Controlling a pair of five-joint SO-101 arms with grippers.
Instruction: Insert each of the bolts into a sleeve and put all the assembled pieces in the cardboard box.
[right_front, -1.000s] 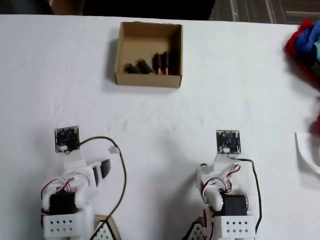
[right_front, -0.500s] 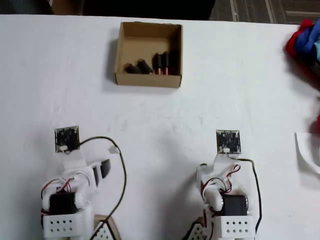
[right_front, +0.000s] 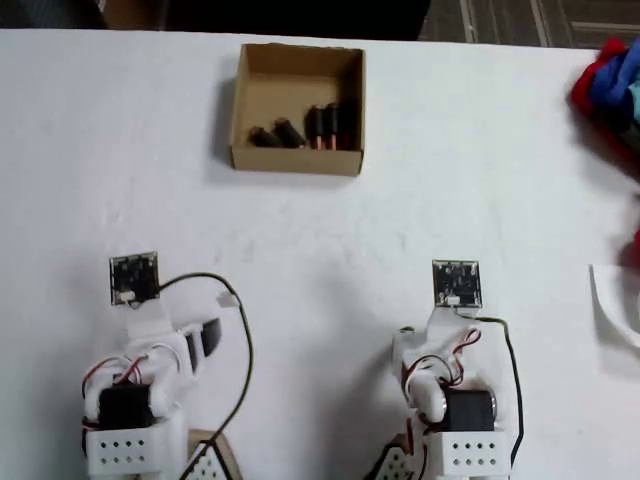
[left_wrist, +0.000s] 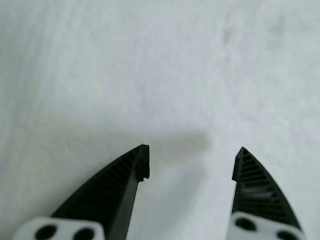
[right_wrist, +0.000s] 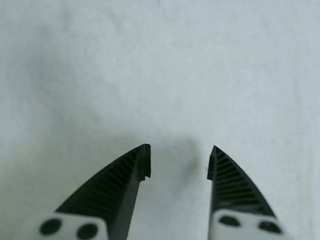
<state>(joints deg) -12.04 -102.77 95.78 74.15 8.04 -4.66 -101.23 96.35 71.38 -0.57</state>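
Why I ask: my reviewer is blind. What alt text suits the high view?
A cardboard box at the far side of a white table holds several dark assembled pieces along its near wall. Two arms, one beside the other, sit folded at the near edge, well apart from it; coloured cloth lies at one side.

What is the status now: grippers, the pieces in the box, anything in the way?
Left gripper open, holding nothing. Right gripper open, holding nothing. Dark pieces lie inside cardboard box. Coloured cloth at table edge, apart from box.
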